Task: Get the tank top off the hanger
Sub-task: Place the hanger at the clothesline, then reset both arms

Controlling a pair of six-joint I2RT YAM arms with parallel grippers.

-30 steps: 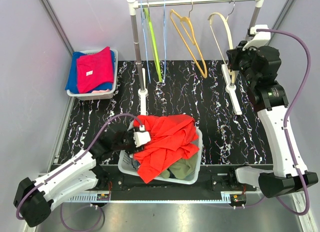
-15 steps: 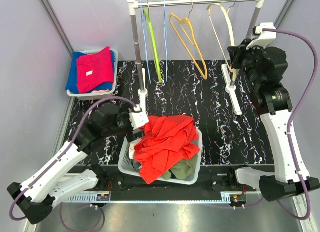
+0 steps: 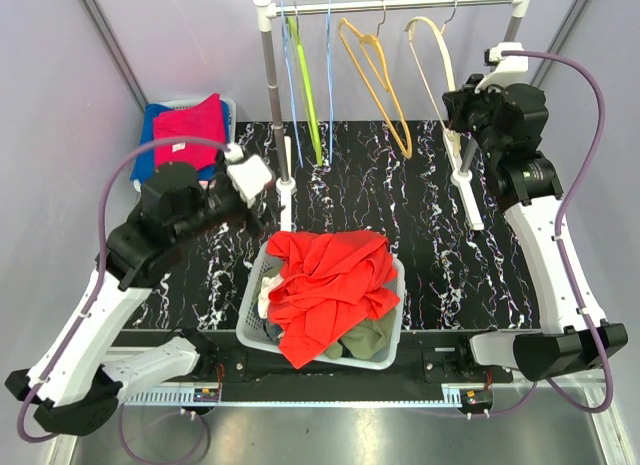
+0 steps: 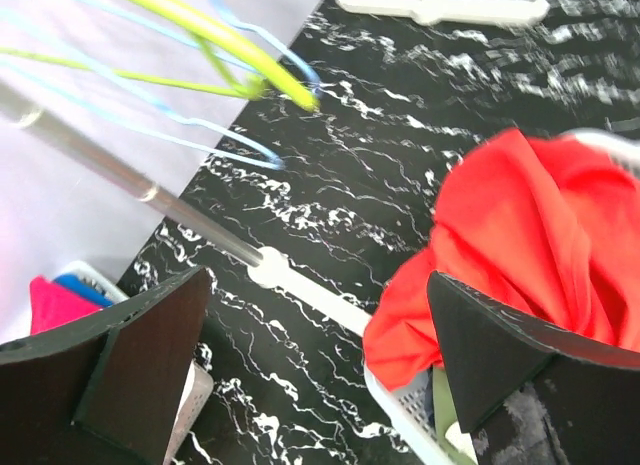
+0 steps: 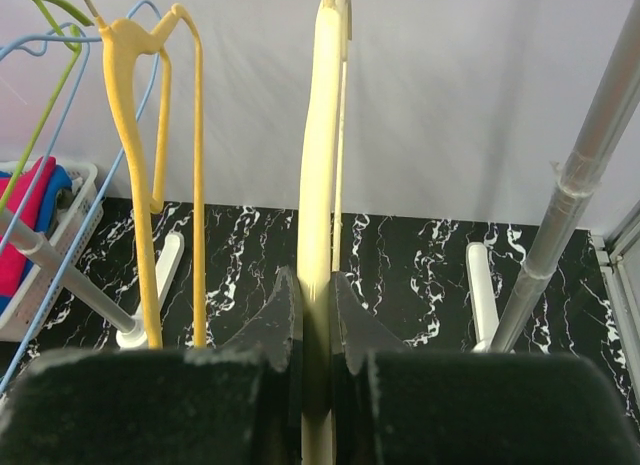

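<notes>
Rack post [image 3: 271,95] beside left pincer [image 3: 250,173]; hangers [image 5: 140,185] probably crowd rail [image 3: 400,2].

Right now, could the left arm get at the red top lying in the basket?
Probably yes. Its tool is open beside the basket, and the red top lies uncovered on top, with nothing between them.

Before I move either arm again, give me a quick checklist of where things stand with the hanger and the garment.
1. Left gripper open, nothing between its fingers: ok.
2. Right gripper shut on the cream hanger: ok.
3. That hanger bare of clothing: ok.
4. The red garment lying in the white basket, clear of both arms: ok.
5. The hanger's hook seated on the rail: cannot tell.
</notes>
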